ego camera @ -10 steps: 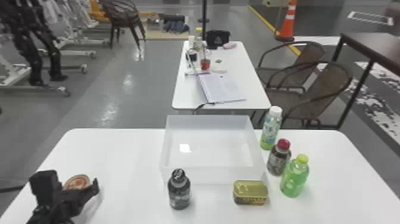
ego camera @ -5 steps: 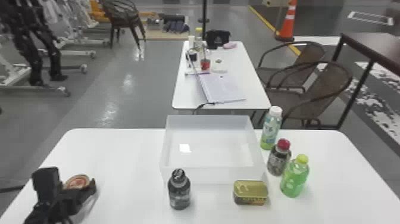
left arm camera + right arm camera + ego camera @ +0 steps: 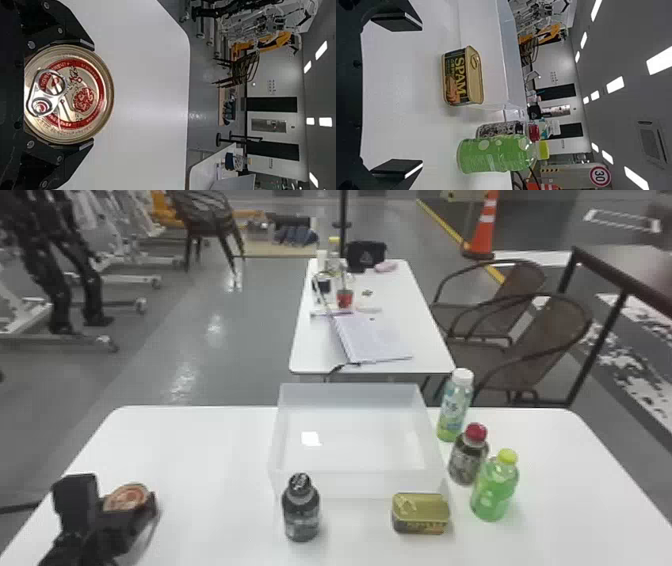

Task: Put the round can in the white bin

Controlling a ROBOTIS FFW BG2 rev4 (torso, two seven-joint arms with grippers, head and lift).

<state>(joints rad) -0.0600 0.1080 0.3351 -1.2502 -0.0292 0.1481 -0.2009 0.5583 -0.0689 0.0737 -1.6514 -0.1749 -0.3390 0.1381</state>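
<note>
At the near left of the table, my left gripper (image 3: pixel 116 501) has the round can (image 3: pixel 128 496) between its fingers. In the left wrist view the gripper (image 3: pixel 85 94) is shut on the can (image 3: pixel 84 85), a pad against each side of its rim; the gold and red lid with its pull tab faces the camera. The white bin (image 3: pixel 357 485) stands at the middle of the table, to the right of the can and apart from it. My right gripper (image 3: pixel 397 96) is open with nothing between its fingers.
A dark bottle (image 3: pixel 301 512) stands before the bin's near left corner. A rectangular tin (image 3: pixel 420 514) sits before its near right. Right of the bin are a green bottle (image 3: pixel 495 490), a red-capped bottle (image 3: pixel 467 460) and a white-capped bottle (image 3: pixel 454 410).
The left gripper's fingers have closed in on the round can, and gripper and can have shifted slightly left. The bin, tin and bottles have stayed put.
</note>
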